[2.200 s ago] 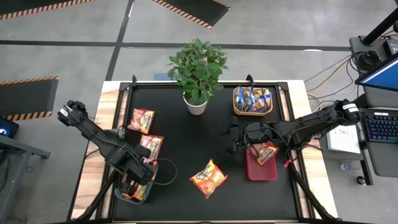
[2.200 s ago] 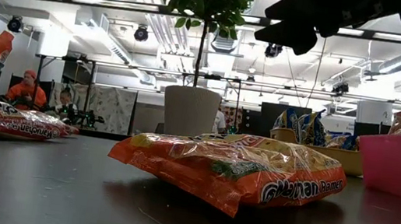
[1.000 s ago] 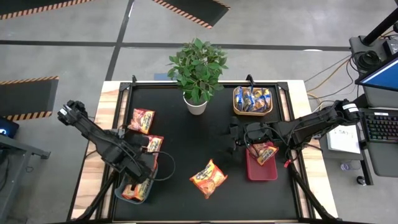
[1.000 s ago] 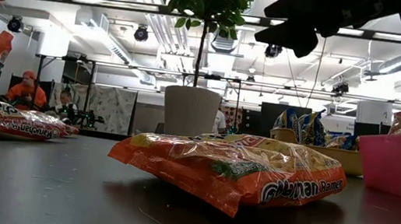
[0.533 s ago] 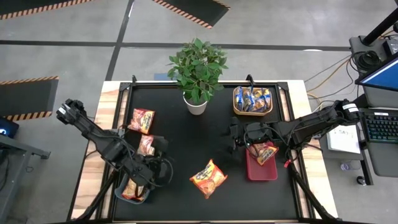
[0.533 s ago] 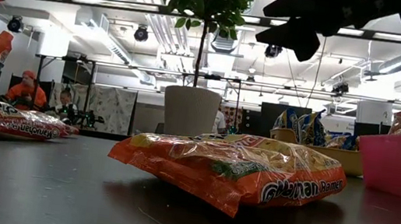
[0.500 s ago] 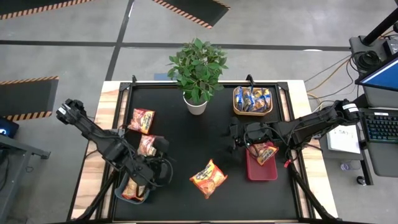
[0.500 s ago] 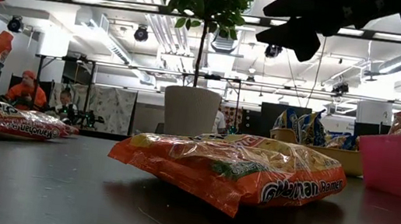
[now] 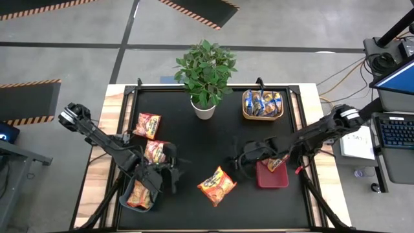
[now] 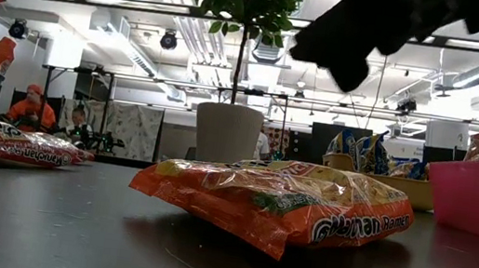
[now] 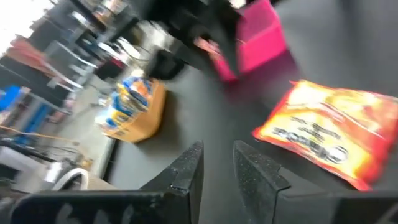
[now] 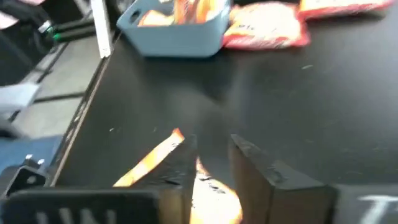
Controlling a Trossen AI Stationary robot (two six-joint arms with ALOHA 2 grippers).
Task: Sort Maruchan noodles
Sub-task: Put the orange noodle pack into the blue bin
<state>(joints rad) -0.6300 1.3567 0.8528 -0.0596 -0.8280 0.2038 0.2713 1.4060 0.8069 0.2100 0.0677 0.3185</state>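
1. The left gripper hangs over the near-left part of the black worktop, just right of the grey-blue bin; its jaws stand slightly apart with nothing between them.
2. The right gripper is near the middle of the worktop, just left of the pink bin; its jaws are apart and empty.
3. An orange noodle packet lies flat on the worktop between the two grippers, nearer the front edge, touching neither.
4. The grey-blue bin holds orange packets.
5. A red packet lies just beyond that bin, and another red packet lies farther back on the left.
6. The pink bin holds a red packet, partly under the right arm.
7. A tan basket at the far right holds blue-and-yellow packets.
8. A potted plant stands at the far middle of the worktop.
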